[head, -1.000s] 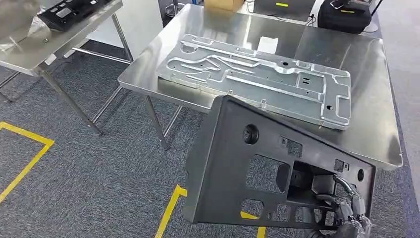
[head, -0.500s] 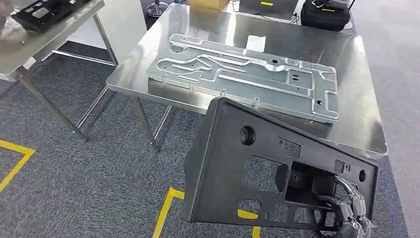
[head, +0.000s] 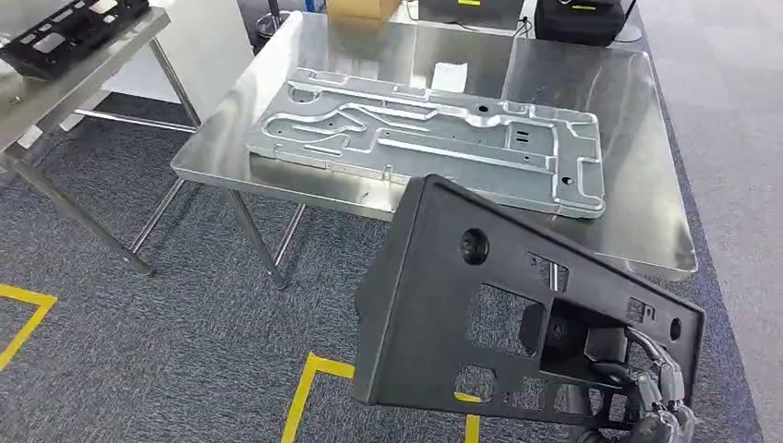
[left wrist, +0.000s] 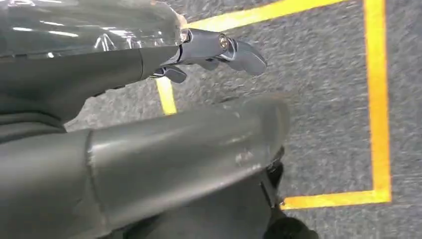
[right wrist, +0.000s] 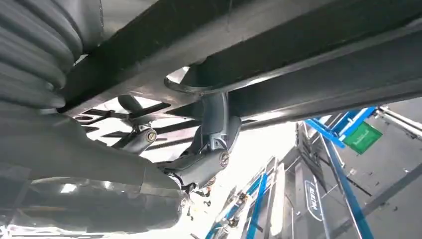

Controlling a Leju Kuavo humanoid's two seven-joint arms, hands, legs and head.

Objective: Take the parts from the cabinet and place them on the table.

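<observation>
A large black plastic panel (head: 443,305) with several cut-outs hangs tilted in front of me, above the carpet and just short of the steel table (head: 637,194). My right hand (head: 646,397) grips it at its lower right corner. In the right wrist view the right hand (right wrist: 199,149) has its fingers (right wrist: 216,119) hooked against the panel's ribbed underside (right wrist: 298,35). A silver stamped metal plate (head: 425,138) lies flat on the table. My left hand (left wrist: 219,50) hangs over the carpet, fingers apart and holding nothing.
A second steel table (head: 55,88) at the far left carries another black part (head: 65,28). A cardboard box (head: 365,7) and a black bag (head: 582,18) sit at the far edge of the main table. Yellow tape (head: 305,397) marks the grey carpet.
The whole picture has shifted, so the camera has moved: the table now sits further left in view. The black panel stays in my right hand's grip, held about the same.
</observation>
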